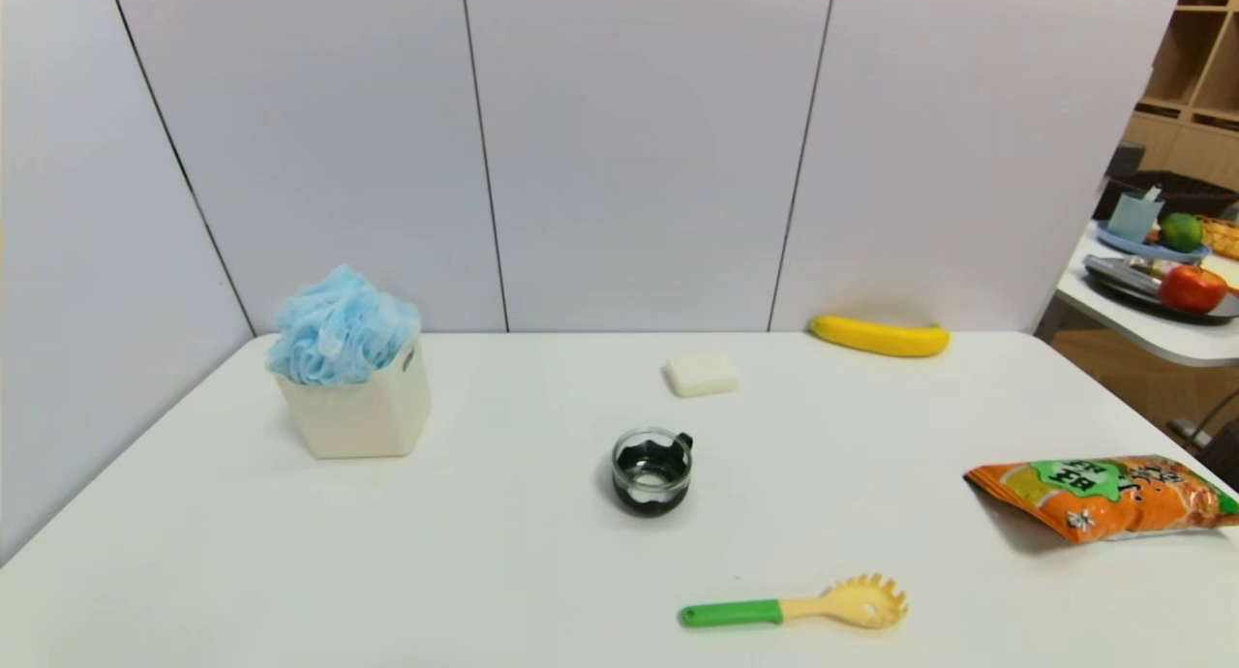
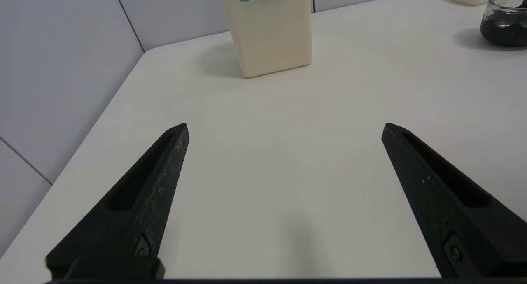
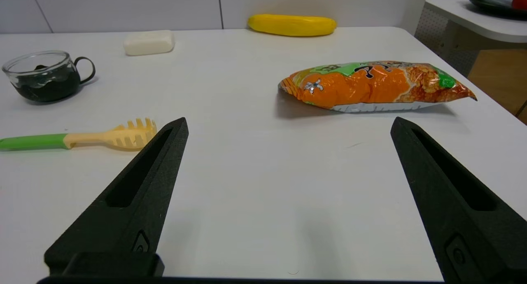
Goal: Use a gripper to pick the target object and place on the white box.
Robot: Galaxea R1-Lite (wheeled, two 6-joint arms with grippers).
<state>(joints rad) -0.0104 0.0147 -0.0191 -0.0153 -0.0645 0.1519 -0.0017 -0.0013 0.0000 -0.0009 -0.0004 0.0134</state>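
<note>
The left gripper has its jaws wide apart over the bench; the right gripper's also stand apart. Beyond the left, the blue pouf sits atop the white box, its top cut off in the left wrist view. The glass cup and soap lie to the box's right.
</note>
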